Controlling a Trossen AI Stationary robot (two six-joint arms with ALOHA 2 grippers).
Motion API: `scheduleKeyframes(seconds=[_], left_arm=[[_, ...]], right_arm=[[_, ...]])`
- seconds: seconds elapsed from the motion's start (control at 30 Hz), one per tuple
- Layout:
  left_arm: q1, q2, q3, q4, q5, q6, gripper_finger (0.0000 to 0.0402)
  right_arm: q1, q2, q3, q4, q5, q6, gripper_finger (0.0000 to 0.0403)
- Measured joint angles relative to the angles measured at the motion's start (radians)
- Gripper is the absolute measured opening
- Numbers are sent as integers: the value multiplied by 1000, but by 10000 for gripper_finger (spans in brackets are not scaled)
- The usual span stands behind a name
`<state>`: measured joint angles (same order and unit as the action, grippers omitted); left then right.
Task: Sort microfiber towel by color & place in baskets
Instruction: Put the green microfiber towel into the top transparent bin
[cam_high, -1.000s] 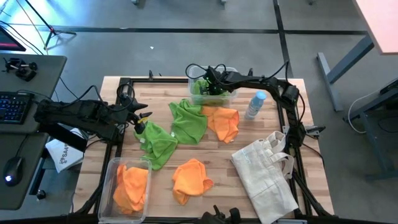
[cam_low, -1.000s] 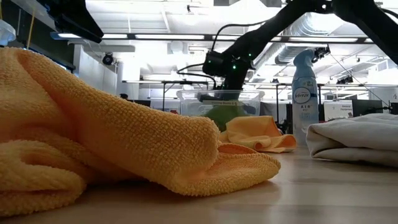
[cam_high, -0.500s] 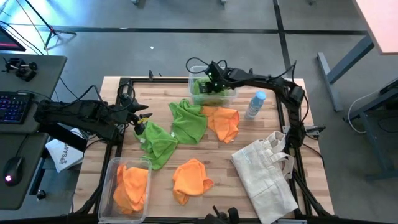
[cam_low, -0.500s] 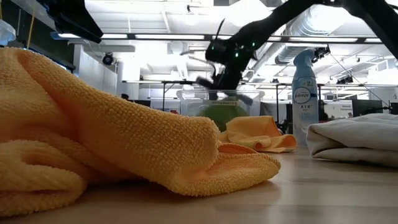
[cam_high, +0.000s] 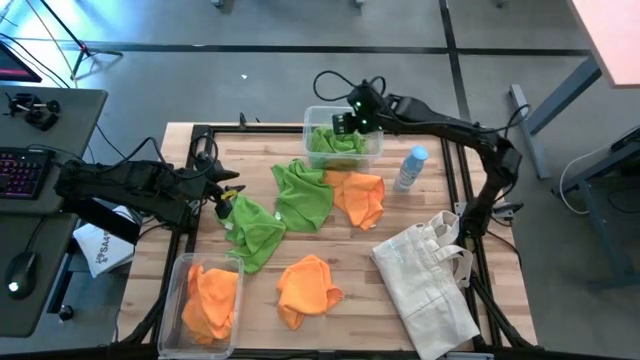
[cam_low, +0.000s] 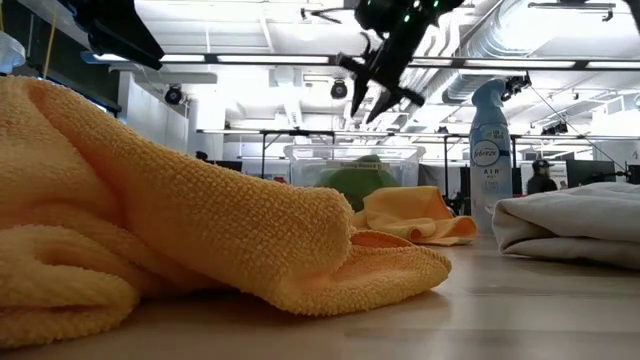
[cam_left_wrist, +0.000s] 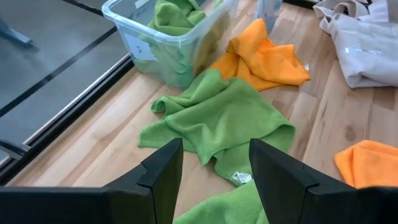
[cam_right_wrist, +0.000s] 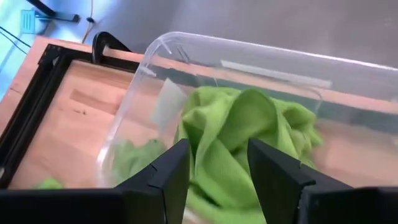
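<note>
Green towels lay bunched in clear basket at tabletop's far edge; right tool hung above it, part open, empty. Left tool part open, empty, nr left edge over green towel. Orange ones in basket, near-left corner.
</note>
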<state>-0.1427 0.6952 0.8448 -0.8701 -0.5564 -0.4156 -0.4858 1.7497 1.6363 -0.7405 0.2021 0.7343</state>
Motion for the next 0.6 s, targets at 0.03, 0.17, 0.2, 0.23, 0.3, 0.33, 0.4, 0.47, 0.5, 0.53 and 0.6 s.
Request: scheduleKeyframes(seconds=[0.03,0.17,0.2,0.23,0.3,0.33,0.4,0.47,0.5,0.53,0.6], left_arm=[[0,0,0,0,2,0,172],[0,0,0,0,19,0,172],[0,2,0,1,24,0,172],[0,5,0,1,25,0,172],[0,13,0,1,43,0,172],[0,19,0,1,54,0,172],[0,37,0,1,71,0,172],[0,59,0,1,88,0,172],[0,72,0,2,94,4,172],[0,83,0,3,100,10,172],[0,107,0,6,105,24,172]], right_arm=[[13,-13,0,-22,10,6,152],[88,-59,0,-95,48,28,137],[114,-70,0,-103,65,32,134],[145,-79,0,-109,89,37,130],[209,-96,0,-115,134,52,123],[241,-104,0,-118,154,57,120],[303,-116,0,-120,184,74,115],[361,-125,0,-135,202,87,110],[387,-127,0,-148,214,98,106],[413,-129,0,-170,216,103,101],[465,-129,0,-212,218,109,87]])
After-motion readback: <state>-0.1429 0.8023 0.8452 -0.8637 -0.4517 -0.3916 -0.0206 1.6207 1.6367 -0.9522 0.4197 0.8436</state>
